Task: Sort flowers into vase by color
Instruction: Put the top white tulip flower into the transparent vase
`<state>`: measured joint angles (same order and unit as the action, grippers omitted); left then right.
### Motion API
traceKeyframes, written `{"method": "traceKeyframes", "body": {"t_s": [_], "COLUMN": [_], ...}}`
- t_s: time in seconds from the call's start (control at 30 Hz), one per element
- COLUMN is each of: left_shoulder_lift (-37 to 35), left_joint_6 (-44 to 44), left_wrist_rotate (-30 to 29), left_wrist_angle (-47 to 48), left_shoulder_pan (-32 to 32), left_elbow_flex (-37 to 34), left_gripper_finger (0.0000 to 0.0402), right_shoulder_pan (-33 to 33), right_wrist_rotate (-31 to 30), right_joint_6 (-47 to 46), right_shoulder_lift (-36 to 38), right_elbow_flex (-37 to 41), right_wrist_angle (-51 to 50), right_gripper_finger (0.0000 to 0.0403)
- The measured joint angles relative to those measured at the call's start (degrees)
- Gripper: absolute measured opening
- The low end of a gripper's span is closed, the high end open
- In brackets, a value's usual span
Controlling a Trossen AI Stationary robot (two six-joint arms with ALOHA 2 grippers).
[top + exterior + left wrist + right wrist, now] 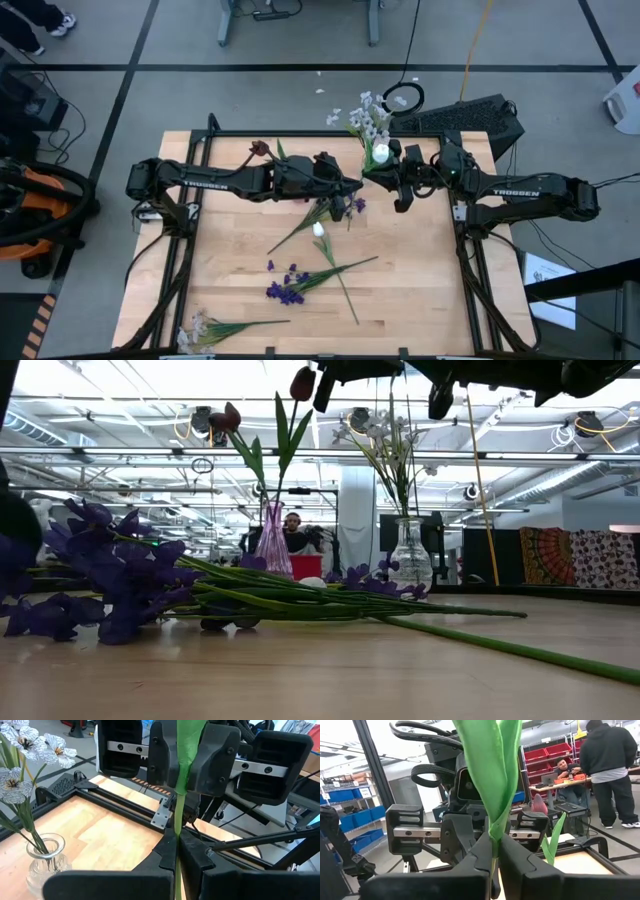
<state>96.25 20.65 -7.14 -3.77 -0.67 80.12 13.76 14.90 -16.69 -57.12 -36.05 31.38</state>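
Observation:
A white tulip [380,153] with a green stem and long leaves stands upright in the air between my two grippers, near the table's far edge. My left gripper [357,187] comes from the left and my right gripper [376,178] from the right; both are shut on its stem. Just behind stands a clear glass vase [410,556] with white flowers [368,120]. A pink vase [272,540] farther left holds dark red tulips [260,148]. More flowers lie flat on the table: purple clusters [285,291], a white tulip [320,230], a white spray [198,330]. My left gripper pinches the bare green stem [176,837] between its two fingers, below the leaves. The fingers come level from the table's left and lie across the stem. The tulip is lifted clear and stands upright. My right gripper pinches the stem where the leaves wrap it [494,837], between its two fingers, above the left gripper's hold. The fingers come about level from the table's right, across the stem. The leaves [490,765] rise above the fingers.
A black frame rail [300,133] runs along the table's far edge and down both sides. A purple flower [356,206] lies just under the left gripper. People sit and stand in the room beyond the table.

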Motion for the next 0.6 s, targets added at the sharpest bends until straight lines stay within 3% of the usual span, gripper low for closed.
{"method": "traceKeyframes", "body": {"t_s": [0.2, 0.47, 0.6], "left_shoulder_lift": [0.0, -0.14, -3.52], "left_joint_6": [-0.39, -0.05, 0.03], "left_wrist_rotate": [0.4, 2.8, 4.11], "left_wrist_angle": [0.0, 0.46, 3.75], "left_shoulder_pan": [-0.02, -0.07, -1.25], "left_elbow_flex": [0.0, 0.0, 0.13], "left_gripper_finger": [0.0022, 0.0107, 0.0132], "right_shoulder_pan": [0.0, 0.0, 0.06], "right_wrist_rotate": [0.0, 0.0, -0.28], "right_joint_6": [-0.03, -0.35, -0.16], "right_shoulder_lift": [0.0, 0.0, 1.48], "right_elbow_flex": [0.0, 0.0, 0.0], "right_wrist_angle": [0.0, -1.25, -1.96], "right_gripper_finger": [0.0004, 0.0002, 0.0001]}}
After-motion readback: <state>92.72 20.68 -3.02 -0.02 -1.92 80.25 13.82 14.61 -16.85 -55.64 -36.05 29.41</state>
